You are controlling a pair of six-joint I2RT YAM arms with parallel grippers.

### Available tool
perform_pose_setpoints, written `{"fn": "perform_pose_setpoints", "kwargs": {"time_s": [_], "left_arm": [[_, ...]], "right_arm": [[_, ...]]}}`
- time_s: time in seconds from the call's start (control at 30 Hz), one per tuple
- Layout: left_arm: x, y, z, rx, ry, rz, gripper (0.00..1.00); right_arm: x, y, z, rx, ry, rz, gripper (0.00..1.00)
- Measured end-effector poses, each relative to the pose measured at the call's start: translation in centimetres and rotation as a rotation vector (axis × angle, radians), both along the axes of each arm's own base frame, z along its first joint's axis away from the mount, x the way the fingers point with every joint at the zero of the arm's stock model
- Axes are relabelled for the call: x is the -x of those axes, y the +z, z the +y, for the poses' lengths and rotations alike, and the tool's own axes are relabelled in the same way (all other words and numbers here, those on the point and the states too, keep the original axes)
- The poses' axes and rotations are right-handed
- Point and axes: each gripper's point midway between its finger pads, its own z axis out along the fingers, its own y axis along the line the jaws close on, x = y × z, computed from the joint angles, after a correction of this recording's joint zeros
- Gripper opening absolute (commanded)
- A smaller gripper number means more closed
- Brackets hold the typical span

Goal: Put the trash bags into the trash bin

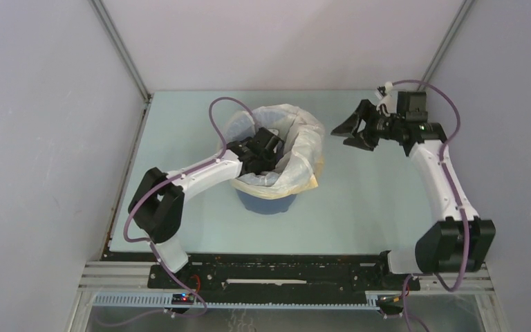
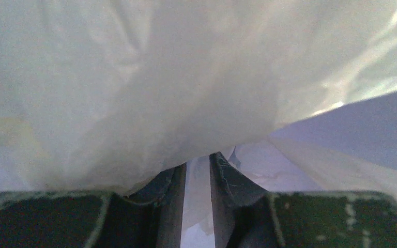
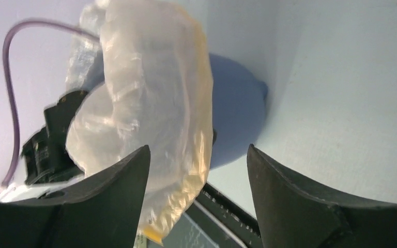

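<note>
The trash bag (image 1: 297, 149), translucent white with a pale yellow rim, lines the blue trash bin (image 1: 266, 202) and puffs out over its top, its rim hanging down the right side. My left gripper (image 1: 259, 155) reaches down into the bag's mouth. In the left wrist view the bag (image 2: 160, 77) fills the frame, and the left gripper (image 2: 199, 160) has its fingers close together with film in the narrow gap. My right gripper (image 1: 351, 131) hovers open to the right of the bin, apart from the bag. In its own view the right gripper (image 3: 197, 147) holds nothing, with the bag (image 3: 150, 103) and bin (image 3: 235, 113) ahead.
The pale green table (image 1: 387, 207) is walled by white panels with metal posts (image 1: 121, 52) at the back corners. A black rail (image 1: 283, 266) runs along the near edge. The left arm's purple cable (image 1: 218, 114) loops beside the bin.
</note>
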Motion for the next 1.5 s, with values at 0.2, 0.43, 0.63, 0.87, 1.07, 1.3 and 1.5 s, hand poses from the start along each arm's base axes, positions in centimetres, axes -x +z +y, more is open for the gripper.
{"fn": "perform_pose_setpoints", "kwargs": {"time_s": [0.2,0.43,0.63,0.87,1.07,1.3,1.5], "left_arm": [[0.4,0.0,-0.4,0.024,-0.013,0.021,0.28],[0.0,-1.2,-0.9,0.035,-0.012,0.041,0.26],[-0.5,-3.3,-1.4,0.026,-0.010,0.055,0.24],[-0.4,-3.7,-1.1,0.018,0.001,0.059,0.31],[0.3,-2.6,-0.6,0.004,-0.001,0.081,0.54],[0.0,4.2,-1.5,0.106,-0.020,0.010,0.77],[1.0,10.8,-1.5,0.225,-0.050,-0.082,0.85]], "right_arm": [[3.2,-2.4,1.9,-0.181,0.031,0.083,0.77],[3.5,-5.8,4.3,-0.343,0.014,0.172,0.65],[2.6,-7.1,5.8,-0.466,0.026,0.202,0.62],[2.8,-4.9,7.6,-0.531,0.081,0.149,0.49],[1.5,-4.1,6.8,-0.560,0.063,0.101,0.28],[-0.2,-5.2,6.1,-0.596,0.034,0.111,0.07],[-0.2,-5.8,6.6,-0.590,0.039,0.130,0.00]]}}
